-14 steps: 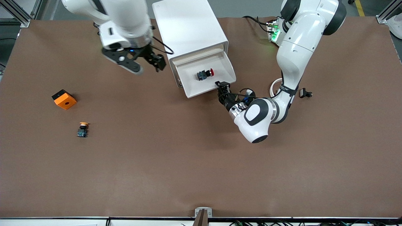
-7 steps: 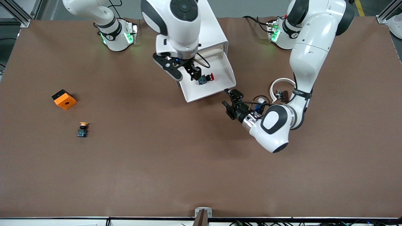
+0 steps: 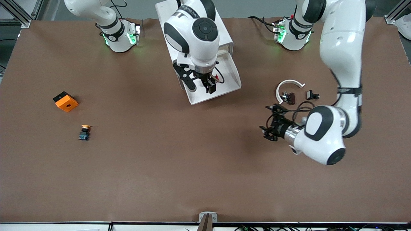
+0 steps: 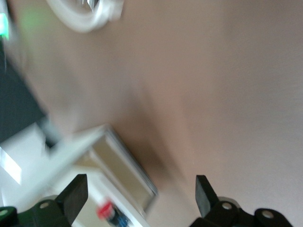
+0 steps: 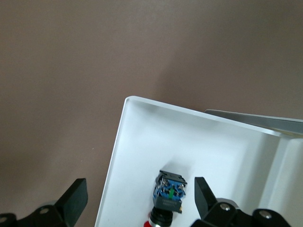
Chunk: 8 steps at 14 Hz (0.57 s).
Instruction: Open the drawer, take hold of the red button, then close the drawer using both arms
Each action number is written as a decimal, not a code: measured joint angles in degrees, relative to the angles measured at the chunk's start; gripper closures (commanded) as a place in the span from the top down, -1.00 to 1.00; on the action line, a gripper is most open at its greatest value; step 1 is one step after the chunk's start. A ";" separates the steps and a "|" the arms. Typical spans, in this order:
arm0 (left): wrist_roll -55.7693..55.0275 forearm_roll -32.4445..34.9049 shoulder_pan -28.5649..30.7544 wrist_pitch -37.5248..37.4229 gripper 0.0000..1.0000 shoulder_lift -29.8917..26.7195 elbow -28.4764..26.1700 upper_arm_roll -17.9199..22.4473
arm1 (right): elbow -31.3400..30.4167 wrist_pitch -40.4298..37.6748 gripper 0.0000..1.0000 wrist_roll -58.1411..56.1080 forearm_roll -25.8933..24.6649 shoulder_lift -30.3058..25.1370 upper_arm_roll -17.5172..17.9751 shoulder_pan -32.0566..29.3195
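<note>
The drawer (image 3: 199,99) stands pulled out of the white cabinet (image 3: 225,33). My right gripper (image 3: 201,87) hangs open just over the drawer. In the front view it hides most of the button, and only a bit of red cap (image 3: 219,77) shows. In the right wrist view the button (image 5: 169,193) lies on its side on the drawer floor (image 5: 142,137), between my open right gripper's (image 5: 137,198) fingers and untouched. My left gripper (image 3: 268,123) is open and empty over bare table, away from the drawer front. Its blurred wrist view shows the drawer (image 4: 118,170) and the button (image 4: 106,211) past my left gripper (image 4: 138,191).
An orange cube (image 3: 65,101) and a yellow-orange capped button (image 3: 84,132) lie toward the right arm's end. A white ring piece (image 3: 289,86) and small dark parts (image 3: 290,97) lie on the table by the left arm's wrist.
My right arm has swung in over the open drawer and come down over the button. My left gripper has drawn back from the drawer front, toward the front camera and the left arm's end.
</note>
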 measured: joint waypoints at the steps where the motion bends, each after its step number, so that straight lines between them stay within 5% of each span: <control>1: 5.39 4.74 -0.01 -0.06 1.00 -2.46 0.06 0.19 | -0.50 0.74 1.00 0.35 0.82 0.48 -0.16 -0.03; 4: 19.05 16.43 -0.06 -0.06 1.00 -5.62 -0.10 0.71 | -3.96 4.30 1.00 0.60 4.11 1.04 -0.22 0.00; 8: 31.57 21.51 -0.45 1.60 1.00 -6.13 -0.15 0.70 | -5.38 4.74 1.00 0.70 7.96 1.06 -0.19 0.01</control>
